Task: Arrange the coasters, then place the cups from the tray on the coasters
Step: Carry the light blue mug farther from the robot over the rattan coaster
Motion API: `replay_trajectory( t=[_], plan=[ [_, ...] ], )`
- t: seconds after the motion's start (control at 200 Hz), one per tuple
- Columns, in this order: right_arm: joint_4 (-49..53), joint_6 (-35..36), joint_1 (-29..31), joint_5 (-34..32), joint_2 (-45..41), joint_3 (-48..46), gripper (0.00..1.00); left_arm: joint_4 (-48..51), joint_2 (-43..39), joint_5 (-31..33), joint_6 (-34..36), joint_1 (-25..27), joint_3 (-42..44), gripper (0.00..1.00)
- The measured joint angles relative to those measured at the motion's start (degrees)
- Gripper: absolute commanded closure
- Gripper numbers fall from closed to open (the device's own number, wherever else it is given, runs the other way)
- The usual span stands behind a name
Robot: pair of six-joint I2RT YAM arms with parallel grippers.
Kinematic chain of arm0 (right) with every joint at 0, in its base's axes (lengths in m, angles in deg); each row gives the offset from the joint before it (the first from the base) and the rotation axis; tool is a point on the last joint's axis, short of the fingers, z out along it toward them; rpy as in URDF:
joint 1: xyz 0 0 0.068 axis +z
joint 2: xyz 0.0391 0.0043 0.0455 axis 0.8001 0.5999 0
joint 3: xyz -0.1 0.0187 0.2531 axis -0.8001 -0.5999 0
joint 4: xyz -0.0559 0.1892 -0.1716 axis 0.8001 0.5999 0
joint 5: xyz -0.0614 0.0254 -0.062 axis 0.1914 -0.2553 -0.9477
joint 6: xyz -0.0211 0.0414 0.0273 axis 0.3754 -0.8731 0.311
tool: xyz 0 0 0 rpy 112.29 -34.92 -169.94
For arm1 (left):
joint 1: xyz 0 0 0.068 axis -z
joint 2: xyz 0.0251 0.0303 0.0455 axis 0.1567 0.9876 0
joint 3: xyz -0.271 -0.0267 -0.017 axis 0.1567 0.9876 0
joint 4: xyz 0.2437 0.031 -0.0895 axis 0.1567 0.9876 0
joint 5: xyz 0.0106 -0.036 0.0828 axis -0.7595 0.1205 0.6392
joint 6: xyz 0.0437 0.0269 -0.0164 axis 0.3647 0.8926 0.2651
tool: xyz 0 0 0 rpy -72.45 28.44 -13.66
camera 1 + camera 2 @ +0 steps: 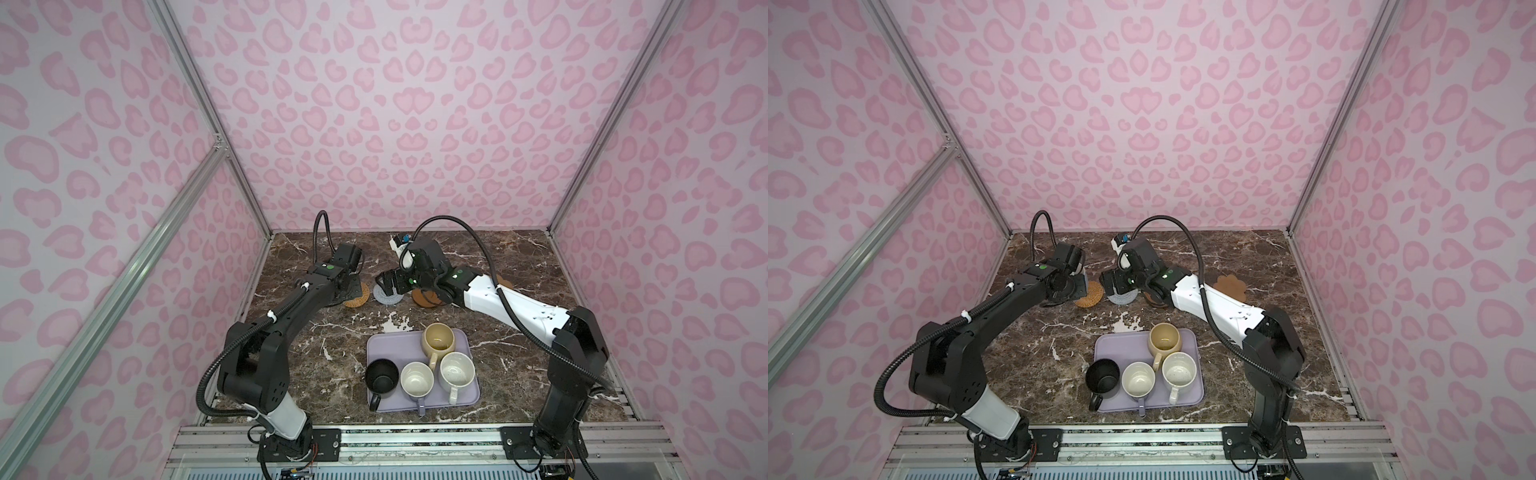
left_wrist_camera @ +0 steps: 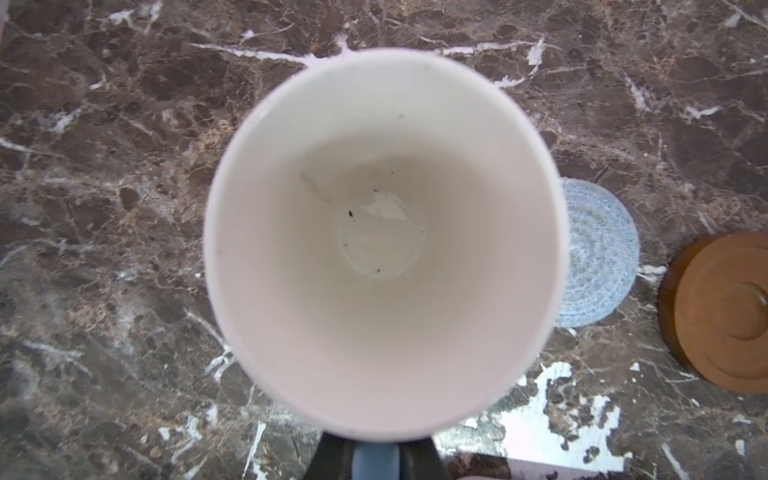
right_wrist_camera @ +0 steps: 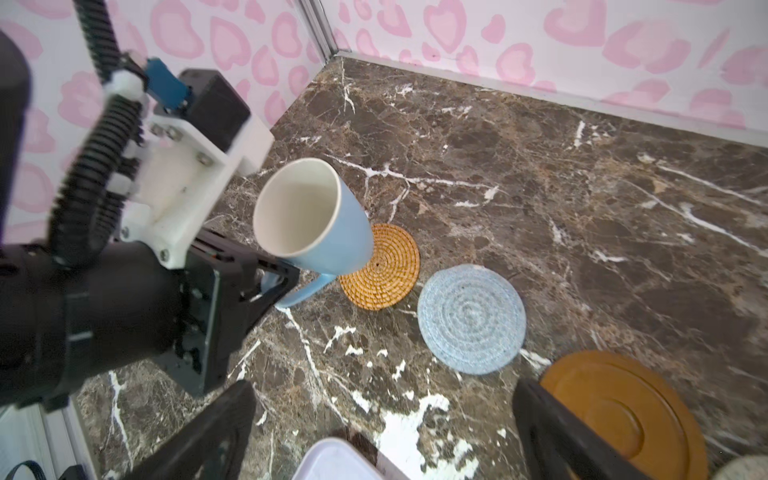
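Note:
My left gripper (image 2: pixel 376 454) is shut on the handle of the light blue cup (image 3: pixel 316 216). The cup leans with its base over the edge of the orange woven coaster (image 3: pixel 380 266); I cannot tell if they touch. Beside that lie the blue-grey coaster (image 3: pixel 471 318) and the brown wooden disc (image 3: pixel 623 411). My right gripper (image 3: pixel 386 415) hangs open and empty above the table near these two. The tan flower coaster (image 1: pixel 1229 284) lies further right. The lavender tray (image 1: pixel 386 345) holds the yellow (image 1: pixel 438 338), black (image 1: pixel 381 376), lavender (image 1: pixel 417 380) and speckled (image 1: pixel 456 372) cups.
A sliver of the cream woven coaster (image 3: pixel 744 469) shows beside the brown disc, under the right arm. Pink patterned walls close the marble table (image 1: pixel 540 291) on three sides. A tray corner (image 3: pixel 332 461) lies just below the right gripper.

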Motion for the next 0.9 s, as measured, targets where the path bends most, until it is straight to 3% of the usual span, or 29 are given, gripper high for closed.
replay_trajectory(
  t=[0.315,0.9],
  plan=[
    [1.7,0.0,-0.4,1.3,4.2,3.6,0.02,-1.6,4.1,-1.6,2.3,-1.6,-1.6,0.97],
    [1.3,-0.9,-2.5,-0.4,-0.3,-2.9,0.02,-2.6,5.8,-2.1,2.4,-1.2,-0.5,0.97]
  ],
)
